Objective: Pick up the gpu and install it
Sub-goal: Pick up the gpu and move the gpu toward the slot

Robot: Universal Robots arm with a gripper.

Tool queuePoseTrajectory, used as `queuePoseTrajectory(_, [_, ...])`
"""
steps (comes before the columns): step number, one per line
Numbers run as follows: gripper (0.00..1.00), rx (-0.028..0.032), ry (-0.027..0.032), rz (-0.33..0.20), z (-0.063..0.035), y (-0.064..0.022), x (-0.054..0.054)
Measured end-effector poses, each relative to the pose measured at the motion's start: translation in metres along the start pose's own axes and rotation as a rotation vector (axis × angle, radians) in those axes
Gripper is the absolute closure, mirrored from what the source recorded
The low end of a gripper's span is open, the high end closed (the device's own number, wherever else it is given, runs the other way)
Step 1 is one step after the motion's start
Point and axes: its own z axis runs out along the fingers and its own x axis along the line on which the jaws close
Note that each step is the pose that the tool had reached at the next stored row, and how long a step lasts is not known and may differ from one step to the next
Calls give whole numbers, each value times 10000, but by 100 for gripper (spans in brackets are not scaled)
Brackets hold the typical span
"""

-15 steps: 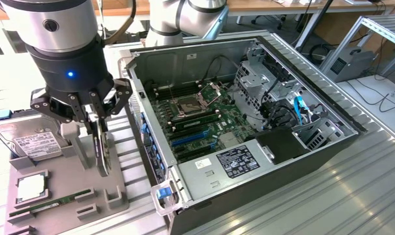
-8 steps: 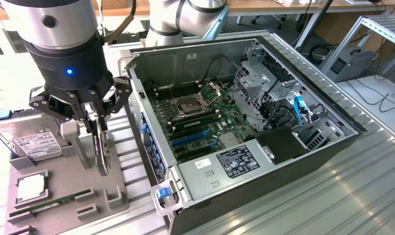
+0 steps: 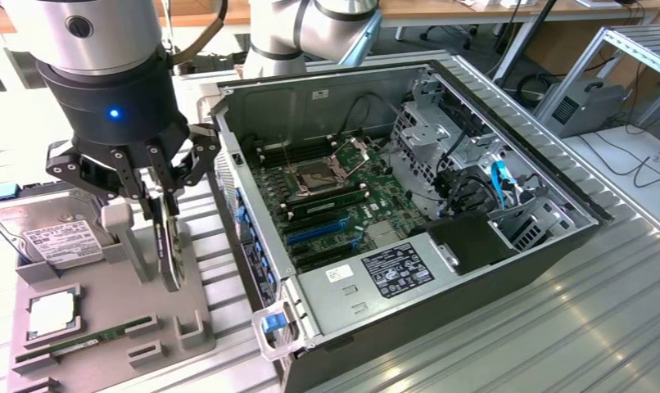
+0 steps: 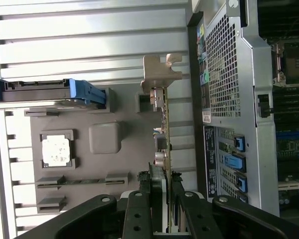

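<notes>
The gpu point(image 3: 169, 246) stands on edge over the grey parts tray point(image 3: 101, 286), its cooler side facing away from the computer case and its silver bracket point(image 3: 117, 233) at one end. My gripper point(image 3: 155, 201) comes down from above with its fingers shut on the card's upper edge. In the wrist view the gpu point(image 4: 164, 124) shows edge-on, running from the bracket point(image 4: 159, 74) to between my black fingers point(image 4: 139, 211). I cannot tell whether the card's lower edge still touches the tray.
On the tray lie a hard drive point(image 3: 51, 233), a CPU point(image 3: 51, 315) and a green RAM stick point(image 3: 84, 337). The open computer case point(image 3: 254, 319) lies to the exterior view's right, with blue slots point(image 3: 319, 229) on its motherboard. Ribbed metal table point(image 3: 549, 327) surrounds it.
</notes>
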Motion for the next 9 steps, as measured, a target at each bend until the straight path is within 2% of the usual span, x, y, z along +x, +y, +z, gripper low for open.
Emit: queuePoseTrajectory(9, [73,0,1,0,-45,2,-2])
